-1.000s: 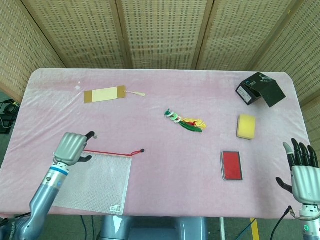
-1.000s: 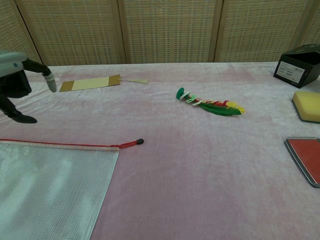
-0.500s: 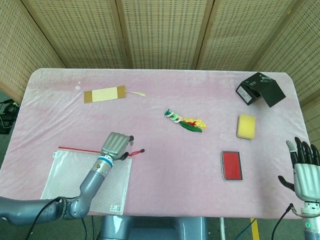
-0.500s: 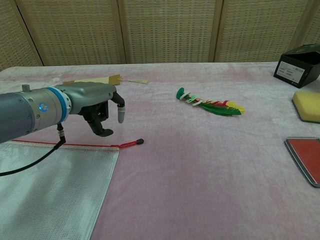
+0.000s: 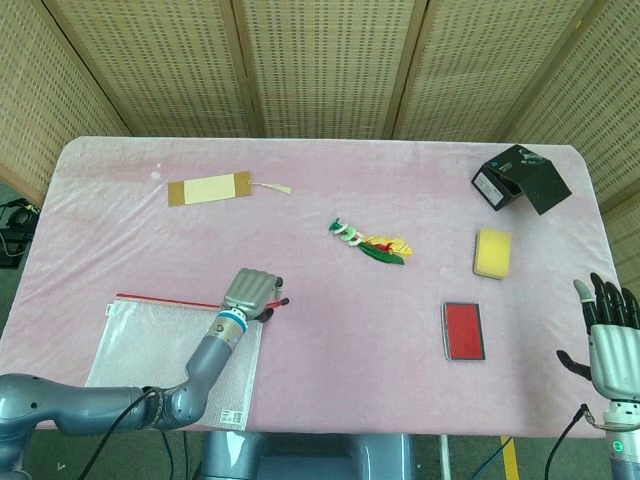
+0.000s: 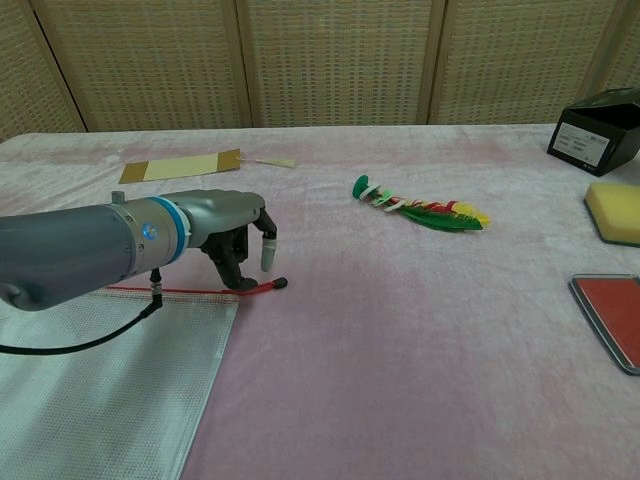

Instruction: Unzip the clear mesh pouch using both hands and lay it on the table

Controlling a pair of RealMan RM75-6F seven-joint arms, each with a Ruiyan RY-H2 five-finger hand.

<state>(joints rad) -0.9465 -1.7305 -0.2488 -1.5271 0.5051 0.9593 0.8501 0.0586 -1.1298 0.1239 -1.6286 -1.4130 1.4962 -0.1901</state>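
Head view: mesh pouch (image 5: pixel 175 356) lies flat at the table's (image 5: pixel 320 190) front-left corner, its near edge right at the table edge
Pouch look: see-through white mesh, red zipper (image 6: pixel 170 291) along the far edge, small barcode label at the near right corner
Zipper pull: red tab (image 6: pixel 262 287) with a dark tip sticks out past the pouch's right end onto the pink cloth
Left hand (image 6: pixel 233 238): over the zipper's right end, fingers curled down, fingertips at the pull tab; honestly can't tell if it's actually pinching it
Right hand (image 5: pixel 605 338): off past the front-right corner, fingers spread and pointing up, holding nothing
Middle of table: green, red and yellow feathered thing (image 5: pixel 368 242)
Right side: red card (image 5: pixel 464 330), then yellow sponge (image 5: pixel 492 252) behind it, black box (image 5: pixel 520 180) by the far-right corner
Far left: tan bookmark (image 5: pixel 210 188) with a little tassel
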